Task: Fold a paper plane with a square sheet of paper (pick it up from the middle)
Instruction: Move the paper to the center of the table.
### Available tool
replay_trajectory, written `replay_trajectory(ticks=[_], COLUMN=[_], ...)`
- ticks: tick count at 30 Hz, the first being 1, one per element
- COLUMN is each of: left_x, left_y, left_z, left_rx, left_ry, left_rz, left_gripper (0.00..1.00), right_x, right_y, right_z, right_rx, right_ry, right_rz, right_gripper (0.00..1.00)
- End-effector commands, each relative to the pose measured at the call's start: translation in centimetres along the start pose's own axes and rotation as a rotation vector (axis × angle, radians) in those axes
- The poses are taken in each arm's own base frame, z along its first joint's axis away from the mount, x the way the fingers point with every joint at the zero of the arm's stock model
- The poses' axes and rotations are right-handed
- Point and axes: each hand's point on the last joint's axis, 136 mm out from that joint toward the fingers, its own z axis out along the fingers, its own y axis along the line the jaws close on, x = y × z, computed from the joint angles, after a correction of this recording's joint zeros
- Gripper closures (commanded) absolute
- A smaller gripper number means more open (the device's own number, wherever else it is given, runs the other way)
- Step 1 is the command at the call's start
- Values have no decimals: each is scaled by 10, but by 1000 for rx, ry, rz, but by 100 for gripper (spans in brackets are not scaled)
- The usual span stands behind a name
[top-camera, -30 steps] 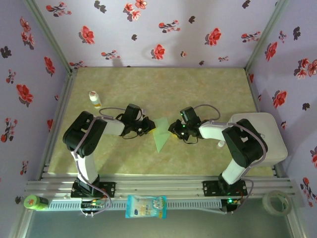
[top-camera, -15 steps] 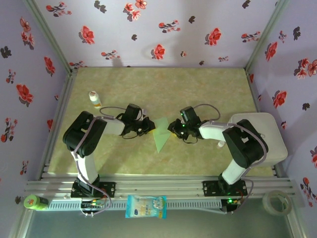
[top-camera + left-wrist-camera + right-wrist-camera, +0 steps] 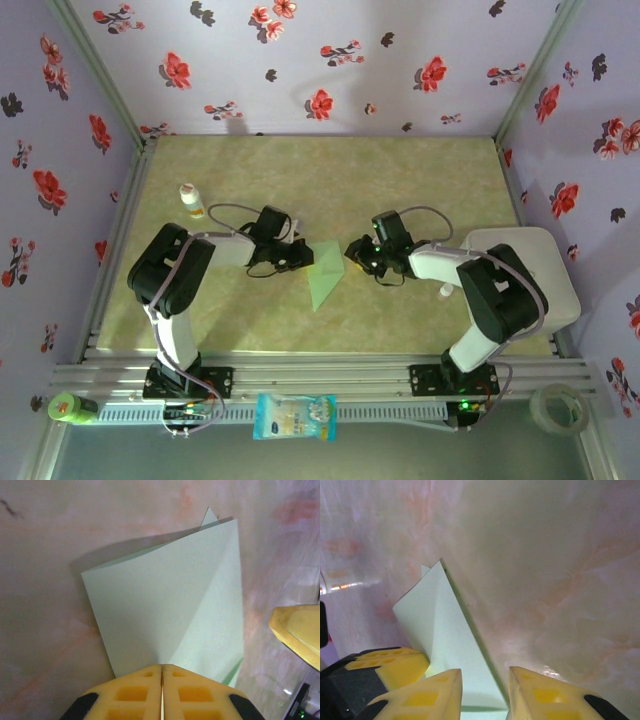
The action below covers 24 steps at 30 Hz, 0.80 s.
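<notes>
The square sheet of paper (image 3: 324, 276) is pale mint green and folded into a pointed, creased shape at the table's middle. In the left wrist view the paper (image 3: 165, 610) has one flap lifted, casting a shadow. My left gripper (image 3: 162, 666) is shut on its near edge where the crease ends, and sits at the paper's left side (image 3: 308, 258). My right gripper (image 3: 485, 677) is open with the paper (image 3: 450, 635) and its right edge between the fingers, not pinched. It sits at the paper's right (image 3: 351, 256). One right finger (image 3: 297, 630) shows in the left wrist view.
A small white bottle (image 3: 190, 200) stands at the back left. A white box (image 3: 530, 275) fills the right side by the right arm. On the front rail lie a white-and-blue packet (image 3: 295, 415), a tape roll (image 3: 557, 408) and a green object (image 3: 70, 407).
The right arm's wrist has shifted slightly right and back, away from the paper's centre. The left gripper has closed a little further and edged toward the paper.
</notes>
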Motion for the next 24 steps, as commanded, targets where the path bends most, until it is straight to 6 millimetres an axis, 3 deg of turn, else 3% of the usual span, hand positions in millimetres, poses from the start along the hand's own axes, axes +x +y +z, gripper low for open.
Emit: replay_trajectory(ticks=[1,14,18,24], left_x=[29,3,7,8], left_y=[7,-29,-37,-31], left_z=[4,-24,-19,-10], left_rx=[-57,-52,12,12], left_ry=[120,-7,9,9], left_rz=[53,140,84,27], left_gripper=[91,86,86,87], right_x=[1,8,13,25], right_y=[5,-1,-1,-7], right_z=[0,-5,-9,-10], right_rx=[-23,-16,-49,-57], right_ry=[24,30,32,61], right_rz=[-25,-34,-5,11], right_gripper=[71,71,71,71])
